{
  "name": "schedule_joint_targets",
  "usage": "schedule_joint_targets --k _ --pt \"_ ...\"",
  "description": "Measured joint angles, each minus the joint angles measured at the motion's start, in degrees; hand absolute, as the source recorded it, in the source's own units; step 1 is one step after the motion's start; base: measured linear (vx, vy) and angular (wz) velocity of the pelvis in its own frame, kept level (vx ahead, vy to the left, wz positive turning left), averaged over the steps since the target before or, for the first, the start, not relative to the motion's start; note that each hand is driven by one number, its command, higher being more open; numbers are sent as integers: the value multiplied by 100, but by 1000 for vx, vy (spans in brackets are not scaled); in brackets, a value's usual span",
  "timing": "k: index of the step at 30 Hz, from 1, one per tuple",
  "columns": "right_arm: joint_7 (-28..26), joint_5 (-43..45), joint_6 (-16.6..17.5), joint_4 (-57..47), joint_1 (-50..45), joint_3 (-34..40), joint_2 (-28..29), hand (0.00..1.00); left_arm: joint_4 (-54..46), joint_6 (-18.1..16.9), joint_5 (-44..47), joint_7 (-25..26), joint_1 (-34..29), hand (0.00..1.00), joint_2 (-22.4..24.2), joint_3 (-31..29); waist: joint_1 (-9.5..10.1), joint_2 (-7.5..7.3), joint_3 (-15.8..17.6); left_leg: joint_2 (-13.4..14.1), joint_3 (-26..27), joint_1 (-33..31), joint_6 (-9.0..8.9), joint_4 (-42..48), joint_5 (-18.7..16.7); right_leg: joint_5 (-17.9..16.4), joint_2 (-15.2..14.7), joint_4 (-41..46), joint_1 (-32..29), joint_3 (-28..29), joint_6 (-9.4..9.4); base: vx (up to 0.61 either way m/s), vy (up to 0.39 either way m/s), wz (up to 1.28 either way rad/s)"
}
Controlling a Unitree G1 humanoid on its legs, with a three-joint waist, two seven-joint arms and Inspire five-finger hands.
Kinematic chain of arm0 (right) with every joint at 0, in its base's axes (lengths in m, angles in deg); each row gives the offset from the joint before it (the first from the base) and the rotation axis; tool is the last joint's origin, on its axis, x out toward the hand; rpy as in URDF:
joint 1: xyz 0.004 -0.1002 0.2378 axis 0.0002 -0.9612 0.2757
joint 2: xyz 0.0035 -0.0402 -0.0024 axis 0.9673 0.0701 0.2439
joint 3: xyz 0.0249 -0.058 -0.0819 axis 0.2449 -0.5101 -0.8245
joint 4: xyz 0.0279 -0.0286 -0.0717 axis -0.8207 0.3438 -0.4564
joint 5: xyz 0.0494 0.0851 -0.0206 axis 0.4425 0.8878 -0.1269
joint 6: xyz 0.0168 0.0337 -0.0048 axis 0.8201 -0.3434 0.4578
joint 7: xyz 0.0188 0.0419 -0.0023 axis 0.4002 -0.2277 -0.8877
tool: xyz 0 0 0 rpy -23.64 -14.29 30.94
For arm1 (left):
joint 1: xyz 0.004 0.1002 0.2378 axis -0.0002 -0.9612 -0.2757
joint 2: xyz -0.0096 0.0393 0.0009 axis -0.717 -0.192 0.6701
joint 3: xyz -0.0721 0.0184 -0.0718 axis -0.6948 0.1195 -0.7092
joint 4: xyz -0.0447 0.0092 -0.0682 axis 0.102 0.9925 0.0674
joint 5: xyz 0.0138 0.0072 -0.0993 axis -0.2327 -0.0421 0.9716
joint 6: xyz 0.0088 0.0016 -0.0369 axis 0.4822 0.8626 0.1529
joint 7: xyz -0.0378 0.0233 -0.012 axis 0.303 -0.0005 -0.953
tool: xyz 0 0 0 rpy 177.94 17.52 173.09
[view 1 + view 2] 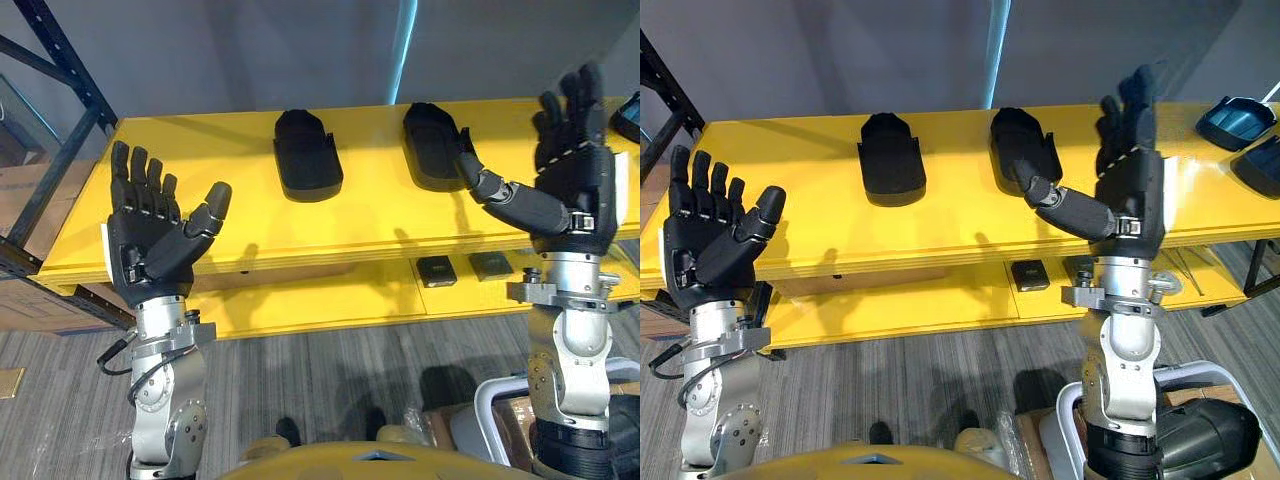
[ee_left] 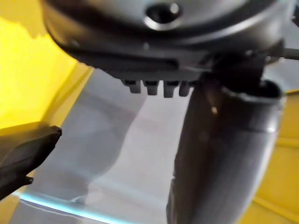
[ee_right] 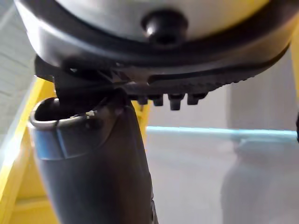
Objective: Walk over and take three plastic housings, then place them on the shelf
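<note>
**Left eye view:** both arms are up in front of a yellow shelf. The left hand sits at the lower left of the frame, palm to the camera. Its fingers are straight and spread wide, thumb angled out, nothing in it. The right hand at the upper right is the same deal, wide and empty.

Two black plastic housings lie on the top board, apart from each other. The left housing is around upper centre and the right housing is a bit right of that. The right hand's thumb crosses in front of the right housing's near corner in the picture, and I can't tell if it actually touches.

On the lower level, right of centre, two small dark square parts sit side by side. Grey striped floor runs along the bottom.

**Right eye view:** same scene, plus a couple of blue shell parts at the far right edge of the top board.

**Left wrist view:** the hand's dark bulk runs across the top, with the thumb sticking down at right. The fingers show as short straight stubs, gripping nothing. A dark edge of something pokes in at the left, can't tell what it is. There's yellow board at upper left.

**Right wrist view:** dark bulk on top, thumb at lower left, fingers pointing straight away, empty. Grey wall shows past them.
</note>
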Motion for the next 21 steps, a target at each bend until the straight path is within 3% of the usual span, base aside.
schedule_joint_targets --k 10,21 --pt "-84 108 -517 1207 3 -1137 399 100 184 9 -116 0 3 100 51 65 86 16 -4 -56 -327 17 7 -24 31 -4 -60 -6 189 -332 2 -22 7 15" --pt "467 91 -565 1945 391 -1499 511 100 184 9 -116 1 -68 100 205 97 314 106 -44 -133 -696 -263 51 -24 177 -6 -131 -2 99 -698 -4 -17 19 18"
